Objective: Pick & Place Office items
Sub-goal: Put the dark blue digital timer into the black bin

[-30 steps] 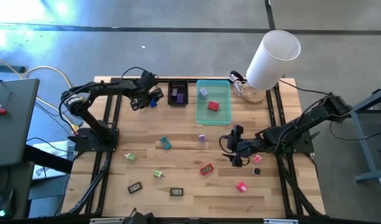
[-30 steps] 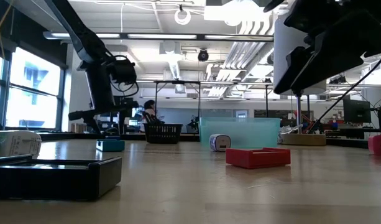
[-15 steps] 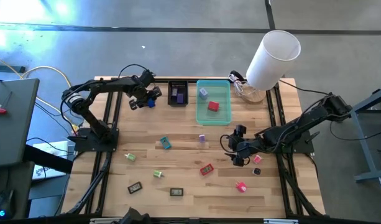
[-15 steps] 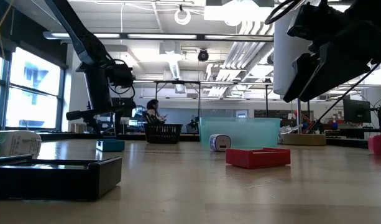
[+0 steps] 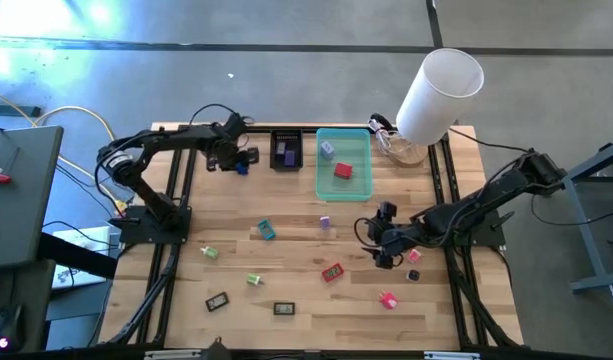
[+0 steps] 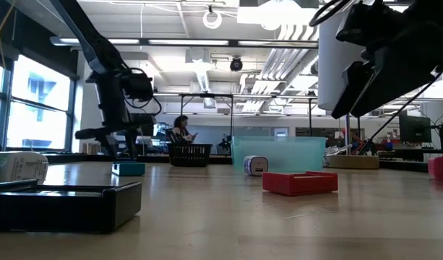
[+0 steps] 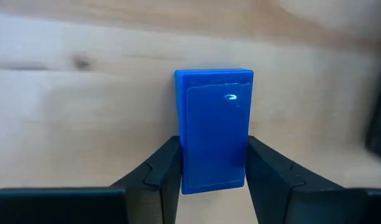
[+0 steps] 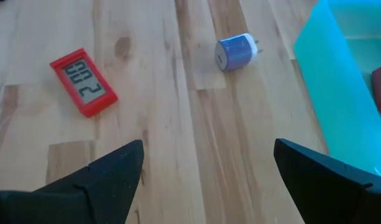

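Left gripper (image 7: 212,165) shifted w/ one blue piece (image 7: 214,127) (clamped).

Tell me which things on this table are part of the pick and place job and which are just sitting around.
Job items: blue piece held in the left gripper; red display piece and purple-blue plug ahead of the open right gripper; teal piece; pink piece; black tray.

Just there: teal tray; white cylinder.
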You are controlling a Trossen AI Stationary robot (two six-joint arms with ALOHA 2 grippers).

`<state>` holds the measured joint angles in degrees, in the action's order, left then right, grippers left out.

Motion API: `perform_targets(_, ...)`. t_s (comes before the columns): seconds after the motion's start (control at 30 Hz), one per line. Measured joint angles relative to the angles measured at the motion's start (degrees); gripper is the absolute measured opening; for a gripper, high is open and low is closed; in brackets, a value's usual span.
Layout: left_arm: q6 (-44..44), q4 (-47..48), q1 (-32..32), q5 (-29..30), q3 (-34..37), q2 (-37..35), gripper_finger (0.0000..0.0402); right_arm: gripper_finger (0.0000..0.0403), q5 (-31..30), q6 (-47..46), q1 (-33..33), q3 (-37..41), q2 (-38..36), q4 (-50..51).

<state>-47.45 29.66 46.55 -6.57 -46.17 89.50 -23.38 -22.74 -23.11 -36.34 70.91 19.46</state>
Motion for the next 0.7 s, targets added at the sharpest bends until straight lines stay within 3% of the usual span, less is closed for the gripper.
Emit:
perform_targets(0.3, -1.1, -3.7, -10.0, 4.3, -0.1, -12.8, 0.0133, 0.0350, -0.6, -0.2, -0.6, 0.0, 0.0, -0.5)
perform_targets(0.5, -1.1, -16.9, -15.8, 8.6, -0.1, -19.7, 0.0133, 0.0350, -0.7, -0.2, -0.5, 0.0, 0.0, -0.9)
perform_targets(0.6, 0.6, -25.8, -17.5, 13.7, -0.2, -20.1, 0.0133, 0.0350, -0.7, -0.2, -0.5, 0.0, 0.0, -1.6)
perform_targets(0.7, 1.2, -32.7, -17.9, 14.9, -0.3, -18.0, 0.0133, 0.0350, -0.7, -0.2, -0.5, 0.0, 0.0, -2.6)
